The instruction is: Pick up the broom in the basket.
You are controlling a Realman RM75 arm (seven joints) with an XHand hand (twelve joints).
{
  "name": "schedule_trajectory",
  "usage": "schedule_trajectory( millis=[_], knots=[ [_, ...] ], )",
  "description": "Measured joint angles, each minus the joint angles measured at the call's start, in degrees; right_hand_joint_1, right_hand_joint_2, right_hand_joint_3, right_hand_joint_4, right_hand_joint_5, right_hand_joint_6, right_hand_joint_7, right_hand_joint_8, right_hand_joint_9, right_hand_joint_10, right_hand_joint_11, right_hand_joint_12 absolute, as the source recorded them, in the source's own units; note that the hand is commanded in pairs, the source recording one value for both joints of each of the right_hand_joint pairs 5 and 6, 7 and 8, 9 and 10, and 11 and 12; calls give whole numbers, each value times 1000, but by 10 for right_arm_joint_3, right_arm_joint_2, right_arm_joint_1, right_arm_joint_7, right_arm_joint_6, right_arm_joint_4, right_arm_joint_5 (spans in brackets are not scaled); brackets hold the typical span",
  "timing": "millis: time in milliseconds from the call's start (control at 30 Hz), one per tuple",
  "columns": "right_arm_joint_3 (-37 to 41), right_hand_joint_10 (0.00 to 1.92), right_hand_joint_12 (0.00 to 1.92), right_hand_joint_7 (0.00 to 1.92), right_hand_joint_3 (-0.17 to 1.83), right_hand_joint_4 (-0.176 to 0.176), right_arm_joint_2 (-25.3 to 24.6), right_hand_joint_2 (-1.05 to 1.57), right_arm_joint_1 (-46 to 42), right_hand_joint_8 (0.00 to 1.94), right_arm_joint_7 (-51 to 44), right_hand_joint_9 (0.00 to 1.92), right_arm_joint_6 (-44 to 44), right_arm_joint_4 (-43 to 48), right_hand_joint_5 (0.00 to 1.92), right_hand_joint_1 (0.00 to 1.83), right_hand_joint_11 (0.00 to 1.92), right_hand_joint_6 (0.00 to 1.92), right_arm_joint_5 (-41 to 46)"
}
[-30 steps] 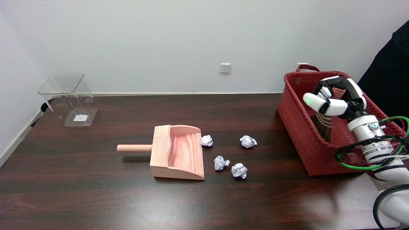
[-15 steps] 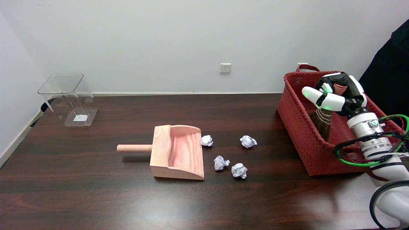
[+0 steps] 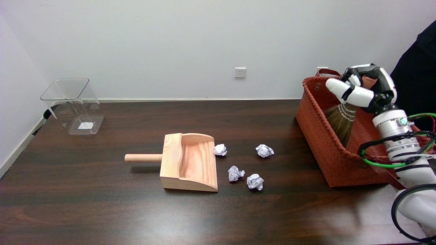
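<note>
My right hand [image 3: 365,87] grips the handle of a small straw broom [image 3: 340,121], its fingers wrapped around the reddish-brown grip. The broom hangs bristles down, with white binding bands just under my hand. Its bristle end is still inside the red woven basket [image 3: 323,149] at the table's right side, and the basket's near wall hides the tips. The hand is level with the basket's far rim.
A wooden dustpan [image 3: 189,161] lies mid-table, handle to the left. Several crumpled paper balls [image 3: 235,173] lie to its right. A clear plastic bin [image 3: 73,105] stands at the far left. A person's dark sleeve [image 3: 415,68] shows at the right edge.
My right hand has risen with the broom, from down inside the basket to its rim. More of the bristles now show above the basket wall.
</note>
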Motion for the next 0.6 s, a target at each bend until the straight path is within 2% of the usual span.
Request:
schedule_trajectory(
  millis=[600],
  knots=[
    [73,1920,1788,1920,408,0,28,1502,46,1920,0,1920,-56,-56,1920,1378,1788,1920,-16]
  ],
)
